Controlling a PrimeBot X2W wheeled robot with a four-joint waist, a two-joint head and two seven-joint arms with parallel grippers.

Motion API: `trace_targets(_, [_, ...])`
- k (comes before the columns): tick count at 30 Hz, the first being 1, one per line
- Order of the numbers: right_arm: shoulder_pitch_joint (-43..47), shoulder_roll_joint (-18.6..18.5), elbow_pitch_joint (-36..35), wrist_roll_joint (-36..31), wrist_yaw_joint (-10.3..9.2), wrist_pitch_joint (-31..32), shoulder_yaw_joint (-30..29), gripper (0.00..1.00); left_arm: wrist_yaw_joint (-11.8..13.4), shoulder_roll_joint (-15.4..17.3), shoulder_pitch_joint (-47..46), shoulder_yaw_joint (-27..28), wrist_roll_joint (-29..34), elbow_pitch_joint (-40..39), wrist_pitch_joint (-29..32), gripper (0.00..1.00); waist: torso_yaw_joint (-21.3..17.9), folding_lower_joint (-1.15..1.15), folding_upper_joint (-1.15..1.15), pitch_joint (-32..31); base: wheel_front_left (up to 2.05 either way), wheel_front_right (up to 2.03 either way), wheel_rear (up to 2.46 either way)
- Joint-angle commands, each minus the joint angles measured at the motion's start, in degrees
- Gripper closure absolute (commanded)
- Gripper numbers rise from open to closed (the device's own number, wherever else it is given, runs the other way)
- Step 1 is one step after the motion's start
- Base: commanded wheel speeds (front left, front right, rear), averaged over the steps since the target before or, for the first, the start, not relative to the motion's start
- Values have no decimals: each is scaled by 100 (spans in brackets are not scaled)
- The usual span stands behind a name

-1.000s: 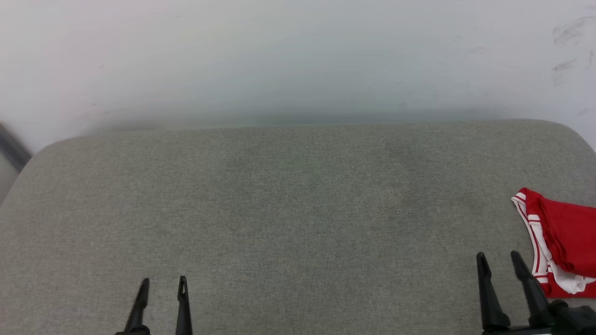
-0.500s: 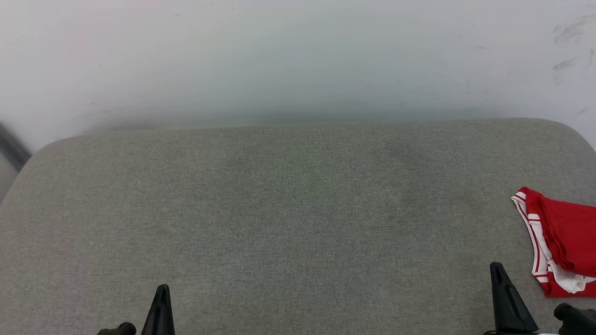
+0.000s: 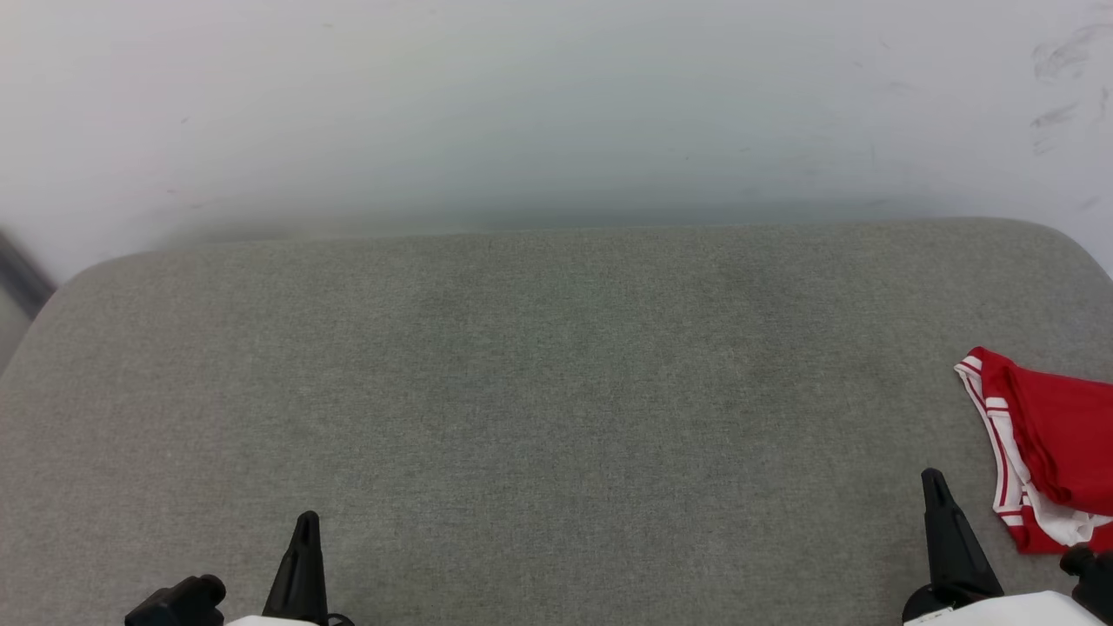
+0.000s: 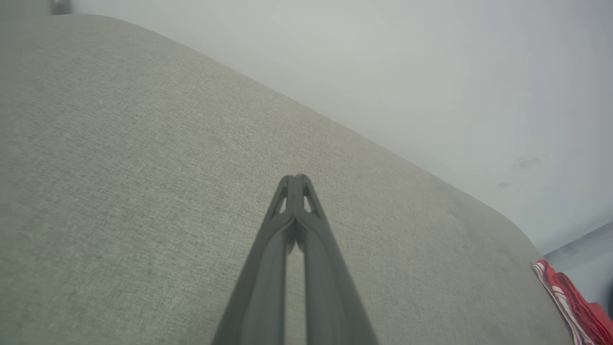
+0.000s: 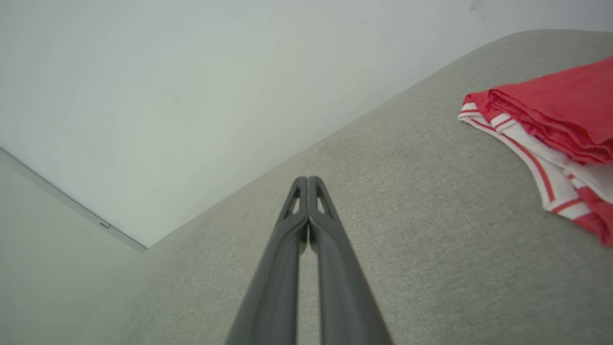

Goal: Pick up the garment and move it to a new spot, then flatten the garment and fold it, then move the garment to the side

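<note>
left pincer point(image 3: 306, 522) at lower left of head view, fingers pressed together into one dark point, nothing between them. in left wrist view the left pincer point(image 4: 296, 178) meets tip to tip at frame centre, with a thin slit lower down the fingers, over bare grey fabric. a bit of pale arm casing shows under it at the bottom edge of head view.

right pincer point(image 3: 933, 478) at lower right of head view, also closed and empty. in right wrist view the right pincer point(image 5: 307, 179) has its tips touching at frame centre and is not on the cloth.

garment point(image 3: 1061, 435) lies at the right edge of head view, lower half, cut off by the frame. it is red, bunched in folds, with white and red striped trim along its left side. it is near the right pincer, just to its right, and apart from it. the garment point(image 5: 550, 105) is at the upper right in right wrist view, and a sliver sits in the lower right corner of left wrist view.

grey fabric-covered tabletop point(image 3: 556, 391) with rounded far corners spans the lower two thirds of head view. white wall point(image 3: 556, 104) behind it, with dark scuffs point(image 3: 1061, 61) at upper right.
</note>
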Motion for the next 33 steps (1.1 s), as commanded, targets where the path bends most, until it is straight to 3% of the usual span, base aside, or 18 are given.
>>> trace_targets(1, [-190,-63,-26,263,-1,43,-9,100,-50,33,-176,25,-273,-25,45,100,-1,0,0,3,0,0,0])
trace_targets(33, [-661,-104,315,2600,-1,590,-78,100,-358,89,-762,184,-2783,427,574,100,-23,0,0,51,0,0,0])
